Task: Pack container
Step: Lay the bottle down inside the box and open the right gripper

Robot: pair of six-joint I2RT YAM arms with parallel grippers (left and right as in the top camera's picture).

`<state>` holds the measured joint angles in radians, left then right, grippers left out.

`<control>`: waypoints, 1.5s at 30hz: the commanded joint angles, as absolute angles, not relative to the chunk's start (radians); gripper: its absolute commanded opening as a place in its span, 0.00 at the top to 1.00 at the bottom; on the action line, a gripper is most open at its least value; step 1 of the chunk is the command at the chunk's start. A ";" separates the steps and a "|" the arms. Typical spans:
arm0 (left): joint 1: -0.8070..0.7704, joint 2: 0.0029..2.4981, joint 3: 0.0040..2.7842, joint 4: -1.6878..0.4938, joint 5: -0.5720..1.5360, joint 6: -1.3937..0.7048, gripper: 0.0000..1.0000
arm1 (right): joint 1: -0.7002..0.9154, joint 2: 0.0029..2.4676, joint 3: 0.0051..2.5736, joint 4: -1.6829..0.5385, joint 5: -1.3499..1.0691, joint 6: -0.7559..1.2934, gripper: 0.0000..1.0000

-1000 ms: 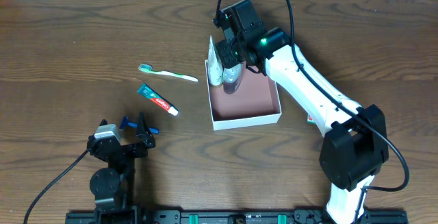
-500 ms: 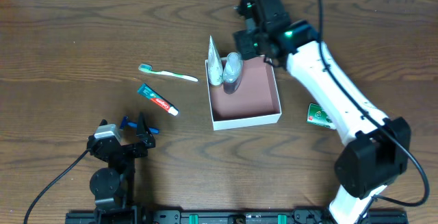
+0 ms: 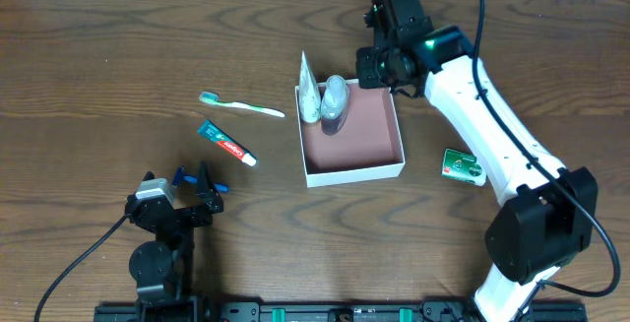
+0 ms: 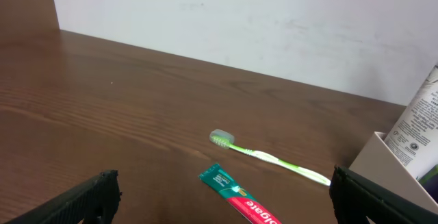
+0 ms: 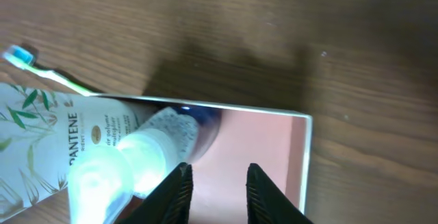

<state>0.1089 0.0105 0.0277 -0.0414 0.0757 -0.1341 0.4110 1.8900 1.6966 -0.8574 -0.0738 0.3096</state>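
The container (image 3: 354, 173) is a white-walled square box with a reddish-brown floor at mid-table. A white Pantene tube (image 3: 309, 90) and a clear bottle (image 3: 335, 101) stand in its back left corner. My right gripper (image 3: 373, 69) hovers over the container's back right part, open and empty. In the right wrist view its gripper (image 5: 217, 191) is over the bare floor, right of the bottle (image 5: 168, 129) and tube (image 5: 48, 129). My left gripper (image 3: 194, 178) is open and empty near the front left, facing the toothpaste (image 4: 239, 196) and toothbrush (image 4: 268, 157).
A green toothbrush (image 3: 242, 106) and a green-and-red toothpaste tube (image 3: 226, 144) lie on the wood left of the container. A small green-and-white soap box (image 3: 462, 166) lies to its right, beside the right arm.
My right gripper has left the clear bottle standing in the container and moved to the right. The left arm has not moved.
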 commanded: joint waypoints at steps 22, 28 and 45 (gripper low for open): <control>0.113 0.004 0.004 -0.064 0.094 -0.139 0.02 | 0.453 1.903 1.378 -0.444 -0.109 0.404 0.78; 0.113 0.004 0.004 -0.064 0.094 -0.139 0.02 | 0.480 1.903 1.378 -0.391 -0.110 0.403 0.78; 0.113 0.004 0.004 -0.064 0.094 -0.139 0.02 | 0.476 1.903 1.378 -0.358 -0.051 0.364 0.77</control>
<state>0.1089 0.0105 0.0277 -0.0414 0.0757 -0.1341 0.4808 1.8915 1.3834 -0.3626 -0.0826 0.3820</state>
